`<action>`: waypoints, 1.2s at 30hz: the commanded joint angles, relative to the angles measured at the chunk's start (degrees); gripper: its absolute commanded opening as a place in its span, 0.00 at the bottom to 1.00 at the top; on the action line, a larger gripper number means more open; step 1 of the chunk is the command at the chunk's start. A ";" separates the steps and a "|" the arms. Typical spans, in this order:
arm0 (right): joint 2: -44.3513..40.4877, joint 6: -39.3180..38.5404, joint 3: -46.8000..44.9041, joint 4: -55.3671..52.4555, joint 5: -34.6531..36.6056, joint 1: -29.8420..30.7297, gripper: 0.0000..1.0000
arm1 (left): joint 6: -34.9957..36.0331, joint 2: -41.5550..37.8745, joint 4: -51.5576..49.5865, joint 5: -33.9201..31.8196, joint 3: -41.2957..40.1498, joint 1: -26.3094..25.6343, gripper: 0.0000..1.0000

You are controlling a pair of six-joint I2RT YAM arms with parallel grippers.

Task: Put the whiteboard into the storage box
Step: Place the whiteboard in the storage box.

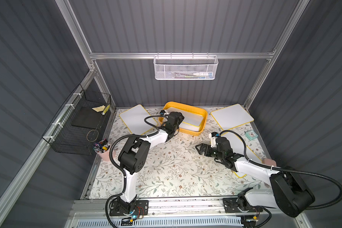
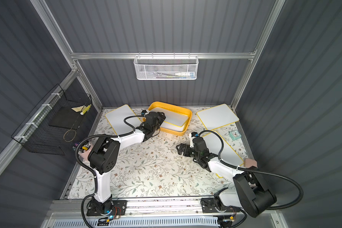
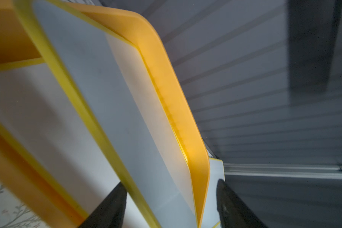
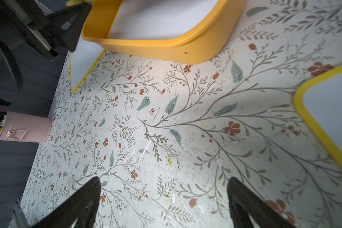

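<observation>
Nearest, the right gripper (image 1: 198, 149) hangs wide open and empty over the floral mat (image 1: 166, 167); farther back the left gripper (image 3: 170, 182), jaws parted, brackets without clamping the left end of the yellow-edged whiteboard (image 1: 192, 117), lying lengthwise left-to-right inside the storage box (image 1: 186, 105), its tilt plain only in the left wrist view.
</observation>
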 commanded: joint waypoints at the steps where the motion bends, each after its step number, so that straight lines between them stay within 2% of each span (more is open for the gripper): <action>1: 0.69 0.46 1.17 -0.20 -0.32 -0.32 0.99 | 10.37 -2.56 -3.27 5.14 6.80 -0.72 0.72; 7: 1.17 0.64 1.36 -0.11 -0.85 -0.27 0.99 | 16.83 -7.67 -8.34 3.63 5.73 -0.72 0.72; 14: 1.86 0.74 1.72 -0.19 -1.04 -0.36 0.99 | 24.80 -13.56 -17.17 0.59 4.76 0.23 0.78; 17: 2.19 0.54 2.18 -0.95 -1.27 -0.46 0.99 | 26.18 -14.59 -22.21 1.73 3.58 2.93 0.77; 21: 1.36 0.42 1.83 -1.05 -0.79 -0.46 0.99 | 28.43 -13.37 -29.22 6.53 4.23 6.83 0.77; 26: 1.18 0.02 2.03 -1.96 -0.22 -1.02 0.99 | 35.30 -11.09 -41.57 6.39 7.56 10.02 0.77; 28: 1.33 0.02 2.11 -1.87 -0.22 -1.06 0.99 | 36.02 -10.54 -45.62 7.42 7.47 12.06 0.77; 36: 1.30 -0.33 2.32 -2.60 0.33 -1.30 0.99 | 38.46 -10.76 -48.03 9.53 1.03 19.20 0.76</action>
